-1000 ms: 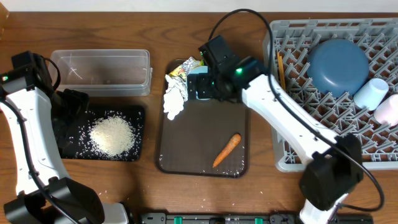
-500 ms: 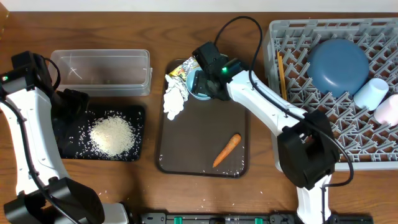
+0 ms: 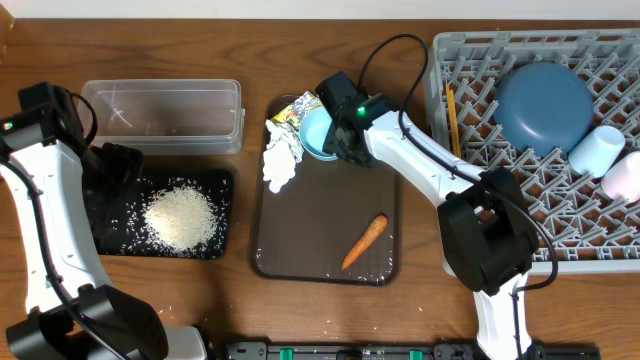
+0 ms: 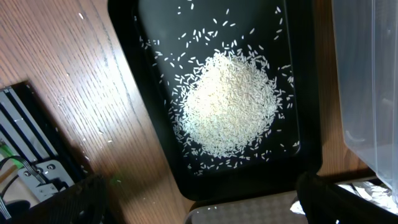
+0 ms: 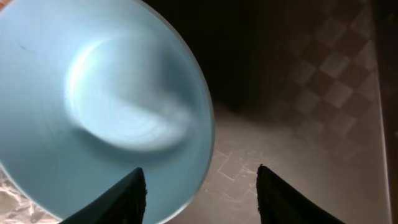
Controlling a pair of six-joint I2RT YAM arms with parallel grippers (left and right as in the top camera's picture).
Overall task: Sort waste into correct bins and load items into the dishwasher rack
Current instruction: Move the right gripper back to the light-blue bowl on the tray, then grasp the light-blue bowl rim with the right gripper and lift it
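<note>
- The right gripper (image 3: 336,142) hung over the upper part of the brown tray (image 3: 300,250), at the right side of the light blue bowl (image 3: 316,132).
- In the wrist view its jaws stood apart, astride the bowl's rim: one finger lay inside the bowl's edge, and the other stood clear of the rim with a gap showing. They were not closed on it.
- The bowl sat mouth up in the tray's upper half, tilted toward the upper left.
- The tissue (image 3: 280,155) lay just left of the bowl on the tray's left edge, its long axis up and down the frame.
- The wrapper (image 3: 298,108) lay at the tray's upper left corner, touching the tissue's top.
- The carrot (image 3: 365,241) lay alone in the tray's lower right, its long axis slanting from lower left to upper right.
- The left gripper (image 4: 199,186) hung over the upper left corner of the black tray (image 3: 112,238), jaws wide open and holding nothing.
- The rice (image 3: 181,218) formed a heap in the middle of the black tray, with loose grains around it and a few on the tabletop (image 3: 230,300).
- The black tray's long axis ran left to right; the tub (image 3: 165,115) lay just above it, parallel.
- The rack (image 3: 470,240) filled the right of the frame.
  - It held a blue dish (image 3: 545,105) and a white cup (image 3: 597,150).
  - A pale cup (image 3: 625,180) sat at the frame's right edge.
  - The chopsticks (image 3: 452,112) stood along the rack's left side, pointing up and down the frame.
</note>
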